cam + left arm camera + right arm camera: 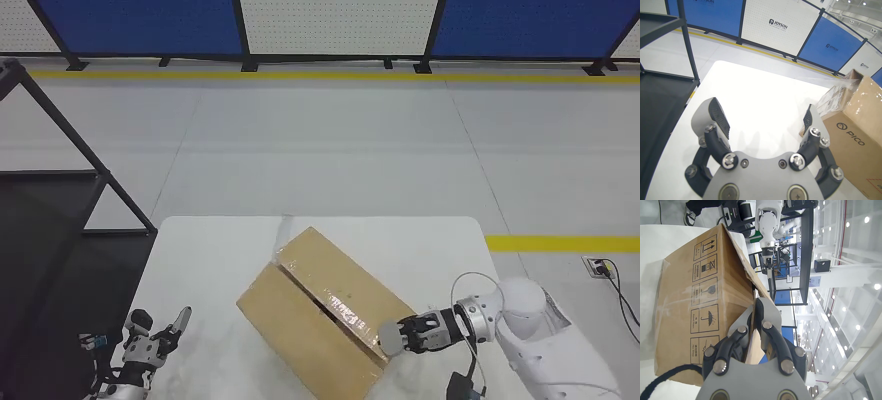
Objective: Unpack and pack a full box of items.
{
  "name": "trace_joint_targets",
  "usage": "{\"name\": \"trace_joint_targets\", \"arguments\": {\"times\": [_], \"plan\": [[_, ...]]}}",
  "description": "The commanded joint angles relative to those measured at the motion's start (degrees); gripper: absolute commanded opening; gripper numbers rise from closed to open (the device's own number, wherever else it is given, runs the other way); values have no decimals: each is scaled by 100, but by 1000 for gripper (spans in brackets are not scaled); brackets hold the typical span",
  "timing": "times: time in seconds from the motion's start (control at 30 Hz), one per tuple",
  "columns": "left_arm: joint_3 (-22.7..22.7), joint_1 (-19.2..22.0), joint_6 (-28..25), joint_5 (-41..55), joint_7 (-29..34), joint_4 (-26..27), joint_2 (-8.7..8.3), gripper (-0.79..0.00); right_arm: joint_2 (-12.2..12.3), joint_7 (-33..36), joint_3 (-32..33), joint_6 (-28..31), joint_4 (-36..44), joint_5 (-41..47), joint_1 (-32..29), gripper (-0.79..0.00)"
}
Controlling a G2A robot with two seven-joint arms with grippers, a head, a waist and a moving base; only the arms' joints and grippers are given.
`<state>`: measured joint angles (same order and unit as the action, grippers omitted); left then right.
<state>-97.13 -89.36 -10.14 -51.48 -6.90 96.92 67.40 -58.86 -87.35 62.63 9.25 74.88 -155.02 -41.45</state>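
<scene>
The brown cardboard box [315, 305] lies skewed at the middle of the white table [200, 255]. The right gripper [754, 308] is pinched on a flap edge at the box's corner — card between its fingers. The left gripper [761, 111] hangs wide apart, holding nothing — the box is just beside it.

One brown cardboard box [320, 310] out here, sitting flat on the white counter [210, 260] and turned on the diagonal, toward the near edge. Top flaps are partly raised, with a dark seam running between them and clear tape glinting along it. One end carries white labels, and a loose strip of tape trails off its top corner. Another face shows printed handling symbols. The right end effector [755, 308] pinches a flap edge at the box's near corner.
</scene>
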Motion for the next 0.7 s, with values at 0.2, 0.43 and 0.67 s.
{"name": "trace_joint_targets", "arguments": {"times": [0.2, 0.43, 0.67], "plan": [[0, 0, 0, 0, 0, 0, 0, 0, -17, -65, -738, -153, -608, 253, 715, -785], [0, 0, 0, 0, 0, 0, 0, 0, 55, -65, -1466, -240, -1185, 464, 1382, -486], [0, 0, 0, 0, 0, 0, 0, 0, 185, -65, -1756, -416, -1415, 664, 1596, 0]]}}
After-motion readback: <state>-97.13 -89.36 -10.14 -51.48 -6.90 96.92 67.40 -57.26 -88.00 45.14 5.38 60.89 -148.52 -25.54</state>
